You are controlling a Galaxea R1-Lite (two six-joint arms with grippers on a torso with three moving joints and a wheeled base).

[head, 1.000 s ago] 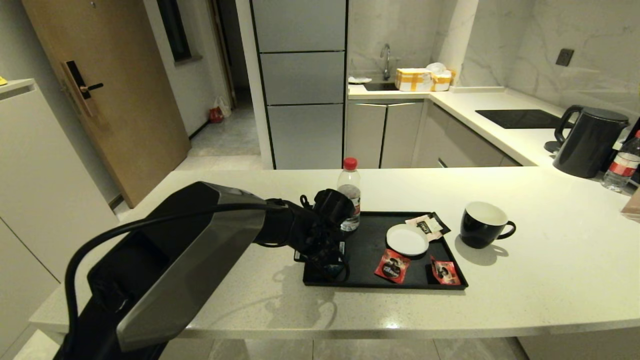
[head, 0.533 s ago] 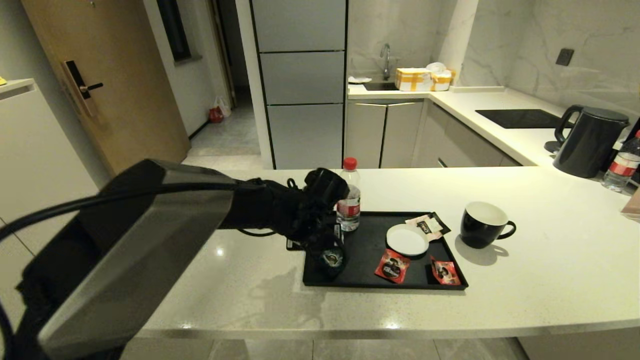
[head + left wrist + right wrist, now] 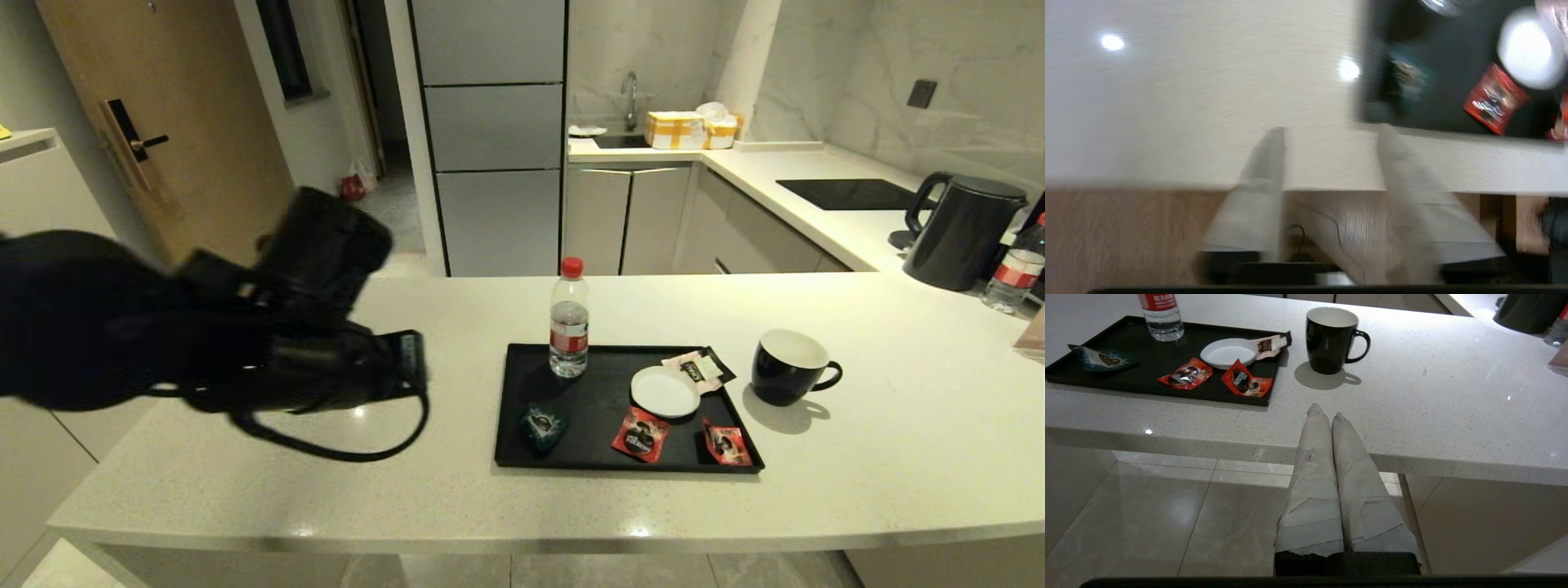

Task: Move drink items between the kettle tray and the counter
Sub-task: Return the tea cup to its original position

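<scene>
The dark teal sachet point(image 3: 543, 425) lies flat in the near left corner of the black kettle tray point(image 3: 629, 467), free of any gripper. The black mug point(image 3: 788, 367) stands upright on the counter point(image 3: 898, 425), just right of the tray, handle to the right. My left arm point(image 3: 310, 359) hangs above the counter's left part, well clear of the tray. The left gripper point(image 3: 1331, 130) is open and empty over the counter's front edge, with the teal sachet point(image 3: 1408, 79) off to one side. My right gripper point(image 3: 1328, 413) is shut and empty, parked low at the front edge, facing the mug point(image 3: 1331, 339).
On the tray stand a red-capped water bottle point(image 3: 569, 318), a white saucer point(image 3: 664, 391), two red sachets point(image 3: 641, 434) point(image 3: 726, 443) and a pale sachet point(image 3: 694, 367). A black kettle point(image 3: 963, 229) and a second bottle point(image 3: 1015, 269) stand far right. The cooktop point(image 3: 849, 193) lies behind.
The left gripper let go of the teal sachet on the tray's near left corner, then the arm swung up and away to the left, off the tray. The right arm stayed still.
</scene>
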